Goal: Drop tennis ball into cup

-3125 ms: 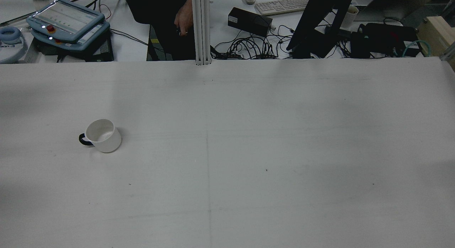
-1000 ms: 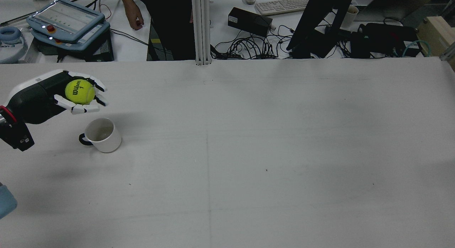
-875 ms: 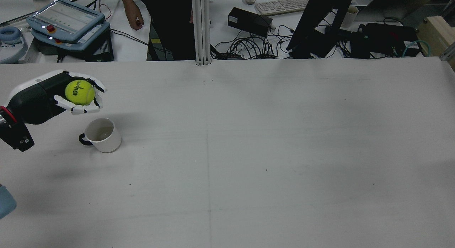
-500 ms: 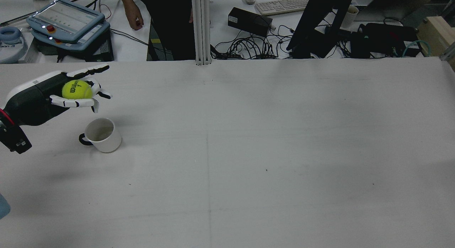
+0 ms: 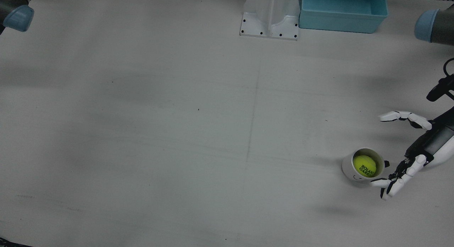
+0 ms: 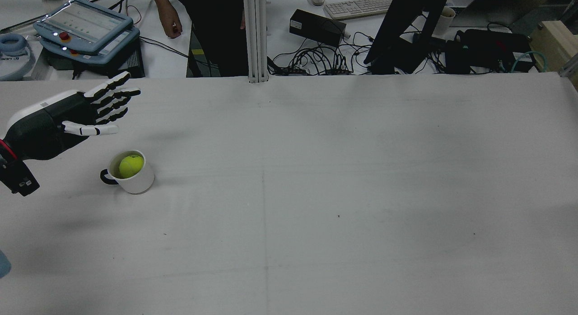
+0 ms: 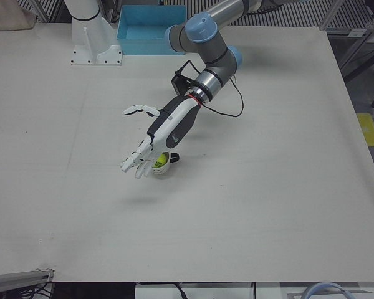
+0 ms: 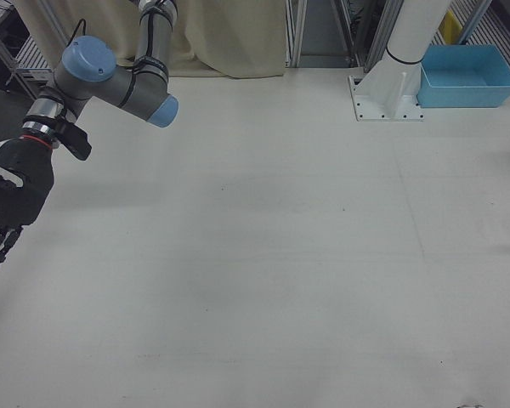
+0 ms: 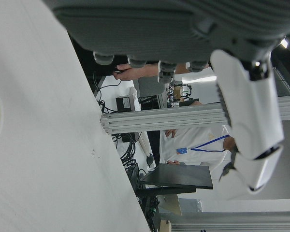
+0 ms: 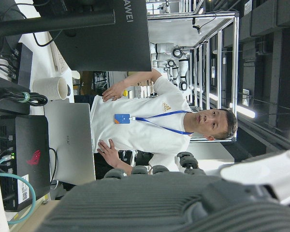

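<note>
Tennis ball (image 6: 131, 166) inside cup (image 6: 135, 181), left hand (image 6: 67, 120) spread empty above

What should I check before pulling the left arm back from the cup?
1. Tennis ball inside the cup: ok.
2. Cup upright on the table: ok.
3. Left hand open, holding nothing: ok.
4. Left hand clear of the cup rim: ok in the rear view; overlaps in the left-front view, cannot tell there.
5. Right hand away from the cup, at the far edge: ok.
</note>
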